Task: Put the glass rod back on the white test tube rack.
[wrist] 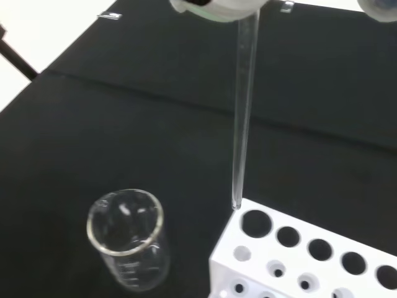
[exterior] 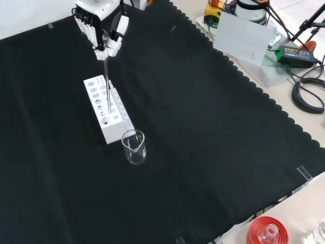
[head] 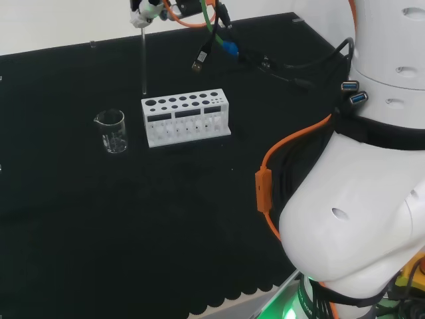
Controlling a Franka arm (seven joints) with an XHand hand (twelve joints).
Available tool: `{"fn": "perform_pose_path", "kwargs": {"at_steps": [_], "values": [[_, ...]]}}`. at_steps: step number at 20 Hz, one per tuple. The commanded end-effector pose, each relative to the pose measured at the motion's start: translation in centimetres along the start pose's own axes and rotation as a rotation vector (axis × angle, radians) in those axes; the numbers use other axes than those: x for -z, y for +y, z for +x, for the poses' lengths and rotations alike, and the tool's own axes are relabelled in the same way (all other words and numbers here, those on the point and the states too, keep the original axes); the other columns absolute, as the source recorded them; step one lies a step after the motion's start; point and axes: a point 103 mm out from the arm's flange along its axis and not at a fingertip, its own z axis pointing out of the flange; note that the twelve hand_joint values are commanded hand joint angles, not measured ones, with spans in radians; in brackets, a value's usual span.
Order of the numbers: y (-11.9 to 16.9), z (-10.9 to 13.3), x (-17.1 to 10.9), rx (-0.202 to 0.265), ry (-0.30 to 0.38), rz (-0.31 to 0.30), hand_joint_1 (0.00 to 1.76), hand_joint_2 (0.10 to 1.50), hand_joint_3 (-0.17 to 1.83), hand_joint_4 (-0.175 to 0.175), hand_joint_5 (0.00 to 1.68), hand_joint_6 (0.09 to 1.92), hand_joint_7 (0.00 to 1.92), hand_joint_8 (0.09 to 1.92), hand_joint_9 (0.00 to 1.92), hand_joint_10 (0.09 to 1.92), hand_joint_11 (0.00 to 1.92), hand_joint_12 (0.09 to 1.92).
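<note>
A clear glass rod (head: 143, 60) (exterior: 107, 84) (wrist: 243, 118) hangs upright, its top end pinched in my hand (head: 143, 13) (exterior: 104, 25). The white test tube rack (head: 186, 118) (exterior: 106, 109) (wrist: 310, 254) with several round holes stands on the black cloth. In the wrist view the rod's lower tip hovers just above the rack's corner, beside the nearest big hole and outside it. A blurred white part of the hand (wrist: 217, 7) shows where the rod starts.
An empty clear glass beaker (head: 113, 131) (exterior: 134, 146) (wrist: 129, 243) stands beside the rack's end. A red ribbed stand (exterior: 266, 231) with a flask sits at the bench's near edge in the front view. Cables hang near the hand (head: 212, 40).
</note>
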Motion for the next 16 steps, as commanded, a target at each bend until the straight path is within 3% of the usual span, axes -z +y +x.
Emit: {"fn": "perform_pose_path", "kwargs": {"at_steps": [1,16], "values": [[-0.2,-2.2,-0.5,-0.034,0.004,0.01,1.33,1.03,-0.17,-0.175,1.41,0.09,1.55,0.25,1.77,0.28,1.57,0.72],[0.3,-4.2,-1.5,-0.064,-0.01,0.047,1.33,1.03,-0.17,-0.175,1.41,0.09,1.55,0.25,1.77,0.28,1.57,0.72]]}}
